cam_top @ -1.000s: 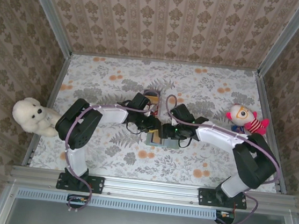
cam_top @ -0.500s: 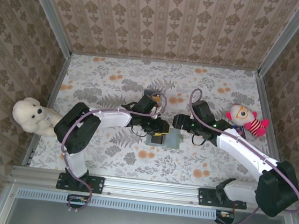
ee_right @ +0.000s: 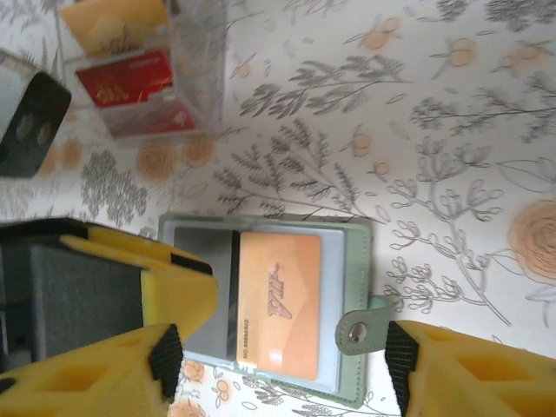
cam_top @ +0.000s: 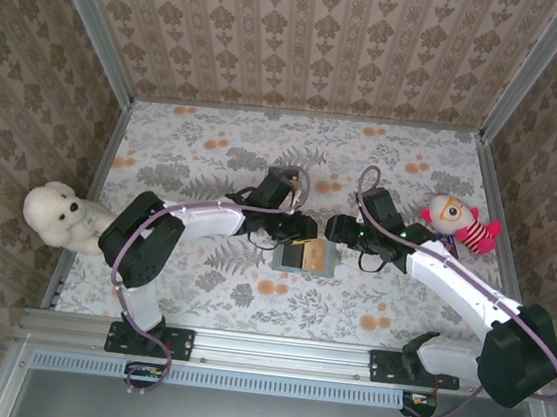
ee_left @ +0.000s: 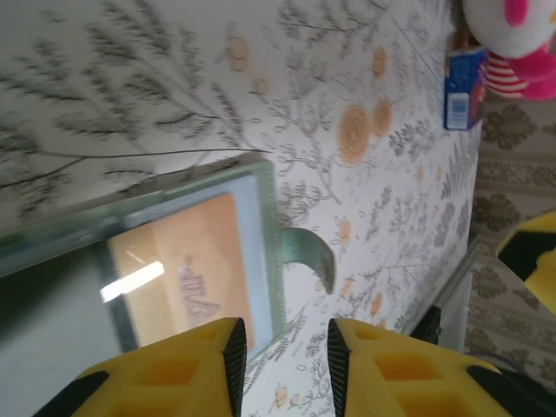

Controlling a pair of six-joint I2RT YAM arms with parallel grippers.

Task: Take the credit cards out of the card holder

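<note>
Card holder (cam_top: 325,262) now open at another page — orange card (ee_right: 278,304) showing.

The table (cam_top: 216,141) wore a pale cloth printed with grey ferns and orange flowers. Near its middle, a little toward the near edge, the grey-green card holder (cam_top: 305,259) lay open and flat, an orange card (ee_right: 280,304) showing in its sleeve. Just beyond it stood a clear plastic box (ee_right: 139,78) with red and yellow cards. A white teddy bear (cam_top: 56,215) sat at the left edge. A red-striped doll (cam_top: 455,222) lay by the right edge, a small blue box (ee_left: 460,87) beside it.
</note>
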